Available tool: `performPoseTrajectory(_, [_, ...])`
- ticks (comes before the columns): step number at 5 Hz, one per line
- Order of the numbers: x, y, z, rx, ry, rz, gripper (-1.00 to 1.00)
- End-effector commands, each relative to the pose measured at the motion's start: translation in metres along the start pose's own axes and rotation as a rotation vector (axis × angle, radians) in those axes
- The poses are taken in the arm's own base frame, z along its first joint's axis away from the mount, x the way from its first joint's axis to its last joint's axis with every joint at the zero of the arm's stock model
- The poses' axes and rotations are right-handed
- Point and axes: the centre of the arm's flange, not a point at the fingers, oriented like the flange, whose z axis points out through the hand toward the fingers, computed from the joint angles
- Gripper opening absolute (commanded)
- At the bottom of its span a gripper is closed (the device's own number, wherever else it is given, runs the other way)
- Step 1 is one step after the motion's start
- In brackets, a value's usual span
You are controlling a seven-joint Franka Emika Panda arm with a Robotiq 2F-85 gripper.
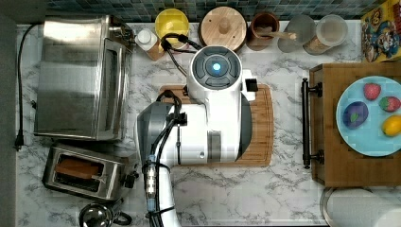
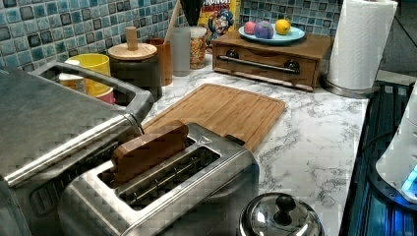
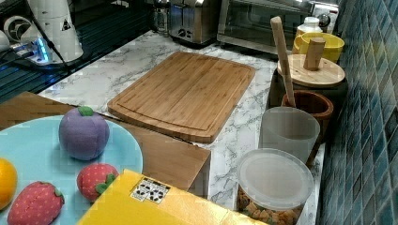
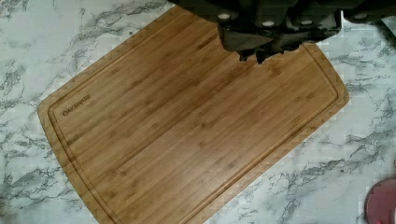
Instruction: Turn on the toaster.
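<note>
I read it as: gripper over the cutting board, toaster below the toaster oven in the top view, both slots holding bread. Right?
Not quite. The left view shows bread in just one slot of the toaster; the other slot is empty. The rest holds: the gripper is over the cutting board, the toaster below the toaster oven.

Bright, even indoor light; blocky compression blur; soft glare on steel.
</note>
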Motion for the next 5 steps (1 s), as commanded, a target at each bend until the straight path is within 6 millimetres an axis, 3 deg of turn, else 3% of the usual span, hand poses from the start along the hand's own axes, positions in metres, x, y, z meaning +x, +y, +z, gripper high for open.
performPoseTrajectory(1, [-0.002, -0.003, 0.0, 0.002, 0.002, -0.02, -1.0])
performPoseTrajectory(3, [-0.081, -0.041, 0.017, 0.036, 0.017, -0.234, -1.0])
performPoseTrajectory(4, [-0.109, -0.053, 0.029, 0.037, 0.005, -0.316, -1.0])
performPoseTrajectory(5, [-0.122, -0.054, 0.034, 0.042, -0.013, -0.343, -1.0])
